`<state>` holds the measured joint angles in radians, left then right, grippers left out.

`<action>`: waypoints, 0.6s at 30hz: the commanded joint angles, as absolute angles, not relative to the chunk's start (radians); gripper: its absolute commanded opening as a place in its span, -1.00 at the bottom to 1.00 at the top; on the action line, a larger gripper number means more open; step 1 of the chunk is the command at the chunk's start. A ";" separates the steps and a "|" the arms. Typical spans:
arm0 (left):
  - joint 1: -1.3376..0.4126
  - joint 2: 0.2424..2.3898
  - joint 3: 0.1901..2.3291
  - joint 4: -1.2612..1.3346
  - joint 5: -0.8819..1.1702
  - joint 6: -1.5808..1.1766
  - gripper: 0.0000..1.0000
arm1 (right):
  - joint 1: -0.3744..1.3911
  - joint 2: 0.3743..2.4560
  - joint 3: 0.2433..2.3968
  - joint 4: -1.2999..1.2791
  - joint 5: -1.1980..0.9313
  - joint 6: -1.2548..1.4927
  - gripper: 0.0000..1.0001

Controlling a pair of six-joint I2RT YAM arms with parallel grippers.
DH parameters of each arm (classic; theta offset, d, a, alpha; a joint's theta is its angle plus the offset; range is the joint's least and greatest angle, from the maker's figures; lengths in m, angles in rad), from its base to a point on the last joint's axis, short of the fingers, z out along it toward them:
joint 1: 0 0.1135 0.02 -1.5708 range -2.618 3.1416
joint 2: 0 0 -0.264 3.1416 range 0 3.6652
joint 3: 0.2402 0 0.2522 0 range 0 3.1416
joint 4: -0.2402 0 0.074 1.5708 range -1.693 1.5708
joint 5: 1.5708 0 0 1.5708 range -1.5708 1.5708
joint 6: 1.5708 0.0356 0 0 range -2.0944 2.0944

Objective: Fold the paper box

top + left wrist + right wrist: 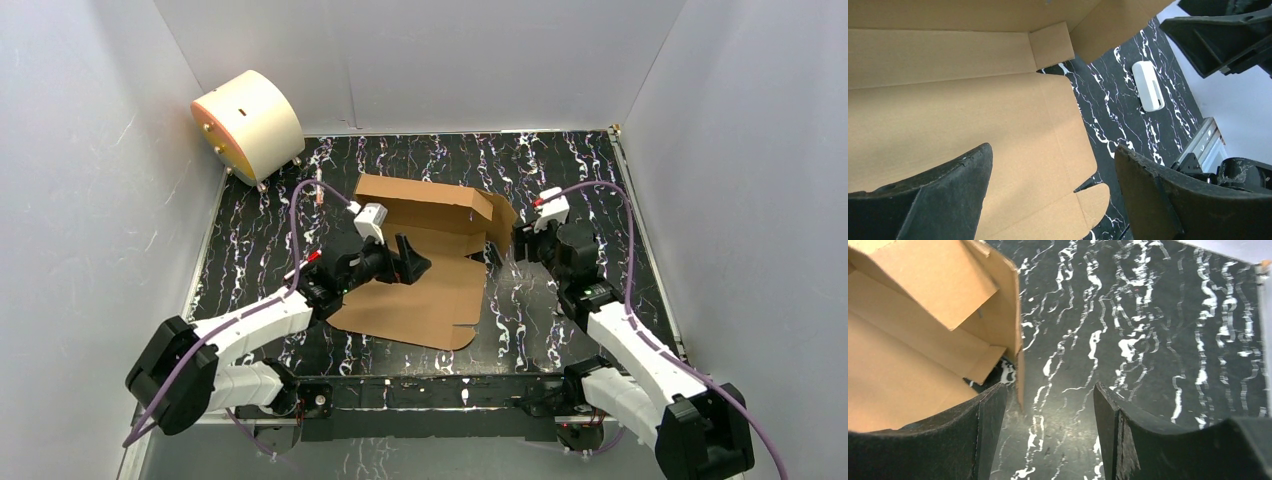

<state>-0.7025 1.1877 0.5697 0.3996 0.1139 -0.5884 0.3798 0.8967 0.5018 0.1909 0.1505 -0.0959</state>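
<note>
The paper box [420, 300] lies half-formed at frame centre. We see the left gripper [1053, 150] open over its floor, the right gripper [1048, 390] open astride the raised side wall. Closing askew, we fear, could buckle that wall or push the unheld box away

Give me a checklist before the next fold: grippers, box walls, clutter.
1. Left gripper open, empty, over the box: ok.
2. Right gripper open, right wall edge between its fingers: ok.
3. Back wall raised: ok.
4. Front panel folded: not ok, lies flat on the table.
5. Left wall raised: cannot tell, left arm hides it.
6. Drum apart from box: ok.
</note>
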 commanded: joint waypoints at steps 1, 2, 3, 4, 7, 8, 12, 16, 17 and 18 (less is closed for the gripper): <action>-0.740 1.210 0.605 0.461 0.080 -0.539 0.77 | 0.364 0.927 0.468 0.391 0.014 -0.020 0.43; -0.747 1.219 0.609 0.466 0.073 -0.529 0.77 | 0.361 0.935 0.457 0.427 0.007 -0.015 0.42; -0.753 1.232 0.615 0.472 0.070 -0.520 0.77 | 0.359 0.944 0.450 0.448 -0.009 -0.012 0.41; -0.758 1.244 0.622 0.479 0.068 -0.511 0.77 | 0.358 0.949 0.445 0.465 -0.027 -0.008 0.40; -0.782 1.294 0.644 0.504 0.051 -0.469 0.77 | 0.353 0.974 0.433 0.508 -0.035 -0.008 0.39; -0.791 1.306 0.653 0.512 0.044 -0.455 0.77 | 0.351 0.987 0.432 0.516 -0.024 -0.008 0.37; -0.828 1.382 0.695 0.563 0.016 -0.385 0.77 | 0.344 1.041 0.411 0.566 -0.005 -0.008 0.20; -0.859 1.473 0.762 0.581 -0.034 -0.310 0.77 | 0.344 1.072 0.402 0.603 -0.006 0.021 -0.03; -0.873 1.495 0.776 0.591 -0.054 -0.288 0.77 | 0.344 1.078 0.404 0.603 -0.005 0.033 -0.11; -0.889 1.518 0.787 0.608 -0.076 -0.262 0.77 | 0.343 1.083 0.406 0.603 -0.006 0.040 -0.19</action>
<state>-0.8478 1.4693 0.7181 0.5308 0.0097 -0.3809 0.3477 1.0706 0.4049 0.4973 -0.0036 -0.0055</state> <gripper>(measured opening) 0.883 0.463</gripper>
